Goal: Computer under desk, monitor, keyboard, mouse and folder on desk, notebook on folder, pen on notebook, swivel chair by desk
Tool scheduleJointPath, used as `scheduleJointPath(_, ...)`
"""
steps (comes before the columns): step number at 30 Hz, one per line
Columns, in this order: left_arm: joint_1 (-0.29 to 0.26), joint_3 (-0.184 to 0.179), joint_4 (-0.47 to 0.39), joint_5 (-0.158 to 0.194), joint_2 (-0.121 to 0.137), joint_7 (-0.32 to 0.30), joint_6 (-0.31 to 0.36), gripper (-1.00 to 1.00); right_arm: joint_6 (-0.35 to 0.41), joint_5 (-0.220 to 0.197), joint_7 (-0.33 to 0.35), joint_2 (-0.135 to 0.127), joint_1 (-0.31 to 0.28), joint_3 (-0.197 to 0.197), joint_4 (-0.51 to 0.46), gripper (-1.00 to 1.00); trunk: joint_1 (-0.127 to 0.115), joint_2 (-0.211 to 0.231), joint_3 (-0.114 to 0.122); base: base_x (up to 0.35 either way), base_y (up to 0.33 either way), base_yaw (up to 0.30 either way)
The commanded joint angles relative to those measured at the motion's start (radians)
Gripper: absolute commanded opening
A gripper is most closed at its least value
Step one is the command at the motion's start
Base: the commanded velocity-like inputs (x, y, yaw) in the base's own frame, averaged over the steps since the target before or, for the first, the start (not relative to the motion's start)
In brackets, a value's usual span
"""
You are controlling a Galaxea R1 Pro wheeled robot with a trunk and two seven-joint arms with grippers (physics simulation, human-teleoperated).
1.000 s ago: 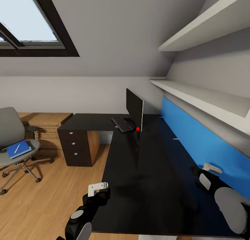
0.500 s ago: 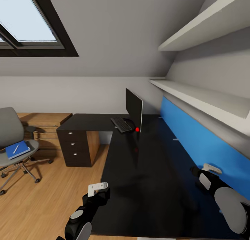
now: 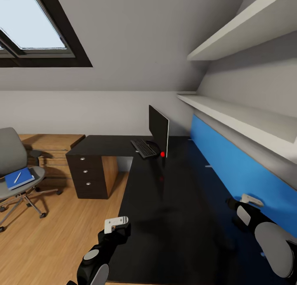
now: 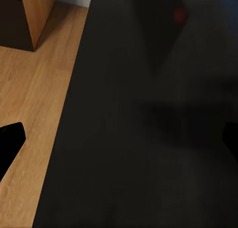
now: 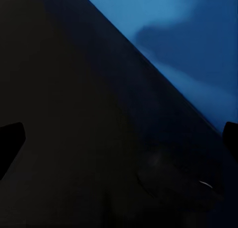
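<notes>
One glossy black L-shaped desk point(image 3: 173, 202), bare nearby.

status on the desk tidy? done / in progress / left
Done: monitor and keyboard sit together on the desk. In hand: nothing; both grippers open over the desk. Left: folder with pen on the chair, which stands apart from the desk.

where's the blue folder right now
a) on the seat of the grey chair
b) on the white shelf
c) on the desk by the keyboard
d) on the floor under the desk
a: in the head view the blue folder lies flat on the seat of the grey chair, with a thin white pen on top, well apart from the black desk.
</notes>
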Motion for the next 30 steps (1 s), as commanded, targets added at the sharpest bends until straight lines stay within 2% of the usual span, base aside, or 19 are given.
scheduleJointPath(1,-0.001,-0.002,-0.001,0.009,0.001,0.01,0.002,1.0,0.006,-0.001,-0.003,0.0,-0.001,0.001,-0.002,1.0,0.0,-0.001,-0.001,0.061,0.0,0.0)
scheduleJointPath(16,-0.001,-0.001,-0.002,0.008,0.001,0.01,0.002,1.0,0.005,0.003,-0.005,0.0,-0.001,0.002,0.001,1.0,0.0,-0.001,-0.001,0.078,-0.043,0.0)
scheduleJointPath(23,-0.001,0.0,-0.01,0.008,0.001,0.01,-0.001,1.0,0.02,0.004,-0.054,-0.002,-0.001,0.005,0.003,1.0,0.0,-0.001,-0.001,0.002,-0.001,0.0)
scheduleJointPath(30,-0.001,0.0,-0.013,0.008,0.001,0.011,-0.001,1.0,0.082,0.004,-0.093,-0.004,-0.001,0.006,0.002,1.0,0.0,-0.001,-0.001,0.0,0.0,0.0)
